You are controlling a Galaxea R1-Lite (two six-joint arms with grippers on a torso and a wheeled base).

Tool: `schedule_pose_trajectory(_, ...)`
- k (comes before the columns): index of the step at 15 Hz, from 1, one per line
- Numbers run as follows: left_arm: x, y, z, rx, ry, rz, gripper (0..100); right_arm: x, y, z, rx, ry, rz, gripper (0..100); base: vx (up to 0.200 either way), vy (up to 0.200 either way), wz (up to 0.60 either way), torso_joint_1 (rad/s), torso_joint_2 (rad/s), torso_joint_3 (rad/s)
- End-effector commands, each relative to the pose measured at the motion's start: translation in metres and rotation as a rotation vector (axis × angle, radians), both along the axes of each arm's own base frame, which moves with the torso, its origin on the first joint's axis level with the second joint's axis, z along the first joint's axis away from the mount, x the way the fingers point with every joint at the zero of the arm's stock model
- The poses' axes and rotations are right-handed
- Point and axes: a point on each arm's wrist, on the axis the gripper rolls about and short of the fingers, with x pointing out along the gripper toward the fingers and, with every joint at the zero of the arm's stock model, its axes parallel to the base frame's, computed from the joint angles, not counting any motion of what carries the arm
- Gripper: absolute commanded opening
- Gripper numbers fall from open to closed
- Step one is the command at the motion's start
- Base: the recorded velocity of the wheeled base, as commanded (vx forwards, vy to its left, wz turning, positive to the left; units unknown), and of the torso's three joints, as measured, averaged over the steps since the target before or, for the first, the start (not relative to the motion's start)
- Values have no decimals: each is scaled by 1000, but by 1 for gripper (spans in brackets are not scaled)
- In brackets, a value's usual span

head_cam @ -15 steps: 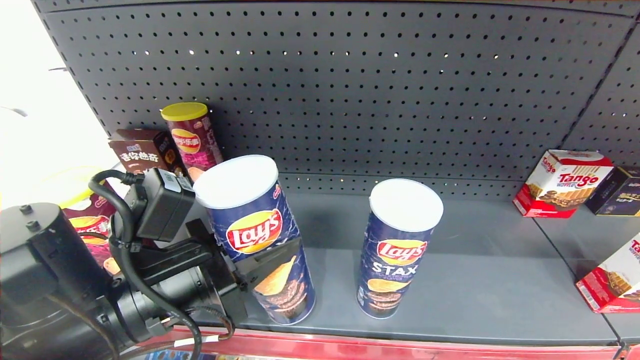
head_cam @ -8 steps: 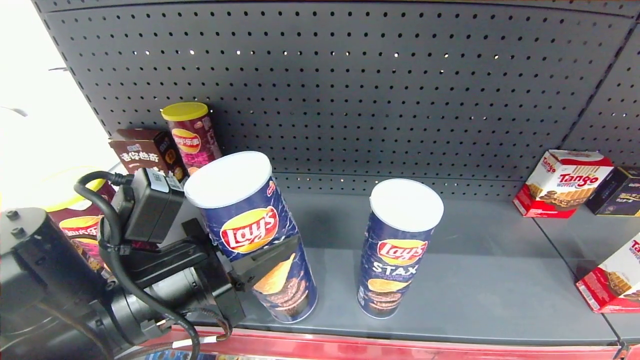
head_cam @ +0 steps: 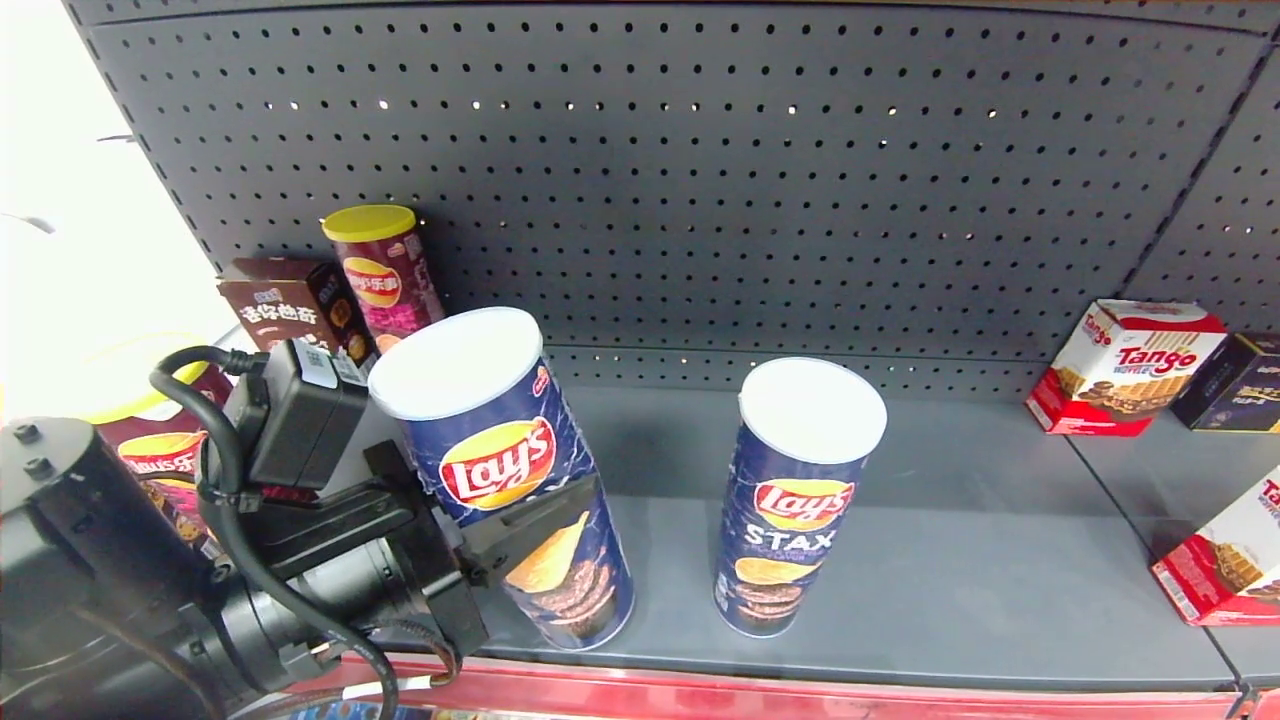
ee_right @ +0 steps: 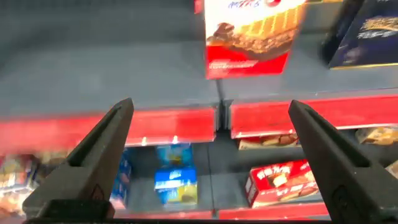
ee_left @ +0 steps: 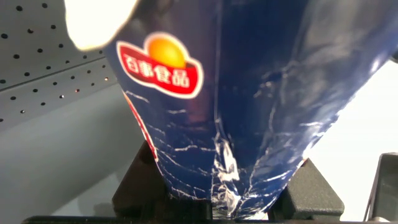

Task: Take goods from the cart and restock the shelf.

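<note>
Tilted more to left: can (head_cam: 500, 465) w/ left gripper (head_cam: 478, 512).

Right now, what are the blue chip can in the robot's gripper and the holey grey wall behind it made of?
The blue chip can is probably a cardboard tube in glossy printed film; the left wrist view shows shiny wrinkles. Its white lid looks like matte plastic. The back wall is likely painted sheet metal, matte dark grey, with even rows of punched holes.
</note>
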Motion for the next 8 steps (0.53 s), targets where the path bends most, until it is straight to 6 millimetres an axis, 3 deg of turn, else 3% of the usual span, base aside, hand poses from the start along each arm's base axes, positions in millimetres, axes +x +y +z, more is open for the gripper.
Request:
schedule_pose_trajectory(1, 0, 0, 0, -1, -1, 3, 0, 0, 0, -2, 6, 18, 11, 100, 0, 0, 0, 0, 0, 0)
schedule_pose_trajectory(8, 6, -3, 14, -25, -44, -1, 0, 0, 0, -2, 6, 14, 14, 100, 0, 0, 0, 0, 0, 0)
